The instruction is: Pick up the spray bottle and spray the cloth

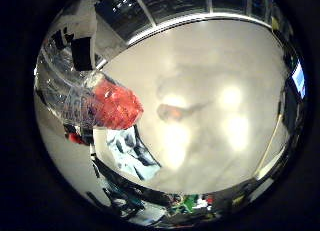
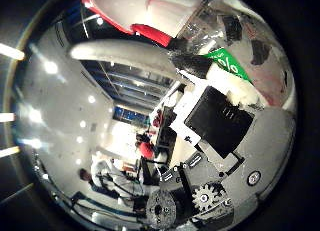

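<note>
The spray bottle has a clear body and red-orange liquid at its bottom end, and it sits close against my palm in the right little finger side palm view. In the right thumb side palm view its white head, red trigger and green label fill the area beside my right hand. The hand's black and white fingers curl beside the bottle. A crumpled pale grey cloth lies on the glossy table, beside and below the bottle.
The bottle's blurred shadow and reddish reflection show on the table a little away from it. Dark clutter lines the table's edge. The right thumb side palm view shows the room with ceiling lights and my geared parts.
</note>
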Controlling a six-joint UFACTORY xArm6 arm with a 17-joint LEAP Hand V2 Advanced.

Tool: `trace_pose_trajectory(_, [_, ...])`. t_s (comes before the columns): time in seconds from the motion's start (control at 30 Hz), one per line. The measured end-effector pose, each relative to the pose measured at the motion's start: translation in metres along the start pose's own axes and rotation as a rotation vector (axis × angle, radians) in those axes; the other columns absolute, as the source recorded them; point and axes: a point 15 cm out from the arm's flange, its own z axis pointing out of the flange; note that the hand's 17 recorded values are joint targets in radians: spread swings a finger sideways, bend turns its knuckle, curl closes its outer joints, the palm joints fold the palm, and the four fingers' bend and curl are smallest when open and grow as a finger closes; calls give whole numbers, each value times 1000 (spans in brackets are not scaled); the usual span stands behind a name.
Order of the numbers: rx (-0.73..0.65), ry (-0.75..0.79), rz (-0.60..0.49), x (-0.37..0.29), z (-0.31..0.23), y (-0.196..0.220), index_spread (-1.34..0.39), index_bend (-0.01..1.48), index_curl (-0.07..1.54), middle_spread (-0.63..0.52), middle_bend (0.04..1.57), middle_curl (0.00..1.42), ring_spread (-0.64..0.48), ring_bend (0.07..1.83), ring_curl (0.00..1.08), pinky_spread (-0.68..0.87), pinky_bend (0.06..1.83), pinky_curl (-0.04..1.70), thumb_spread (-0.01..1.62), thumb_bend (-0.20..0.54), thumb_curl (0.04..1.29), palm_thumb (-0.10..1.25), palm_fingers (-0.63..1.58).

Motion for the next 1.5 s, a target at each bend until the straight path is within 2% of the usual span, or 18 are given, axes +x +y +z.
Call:
trace_pose_trajectory(0.23, [-121,267,-254,-72,-52,7,-215,1176,858,-103,1422,721,-225,1388,769,-152,1213,1117,859,-16,701,1100,1083])
trace_pose_trajectory(0.47, [-190,481,-438,-120,-57,18,-214,1168,857,-95,1431,704,-227,1381,788,-145,1153,1231,825,-15,747,1097,1089])
trace_pose_trajectory(0.7, [-281,696,-596,-140,-5,58,-214,1160,858,-92,1435,688,-231,1364,806,-142,1098,1329,789,-18,785,1079,1097])
trace_pose_trajectory(0.83, [-329,760,-679,-152,38,90,-214,1158,857,-91,1435,681,-232,1354,815,-142,1075,1368,767,-20,801,1074,1102])
trace_pose_trajectory(1.3, [-351,904,-852,-199,96,100,-216,1152,861,-91,1434,672,-236,1338,834,-142,1049,1431,719,-19,837,1051,1108])
trace_pose_trajectory(1.5, [-377,908,-856,-200,114,107,-217,1152,861,-92,1433,672,-237,1334,840,-142,1043,1444,706,-18,849,1044,1109])
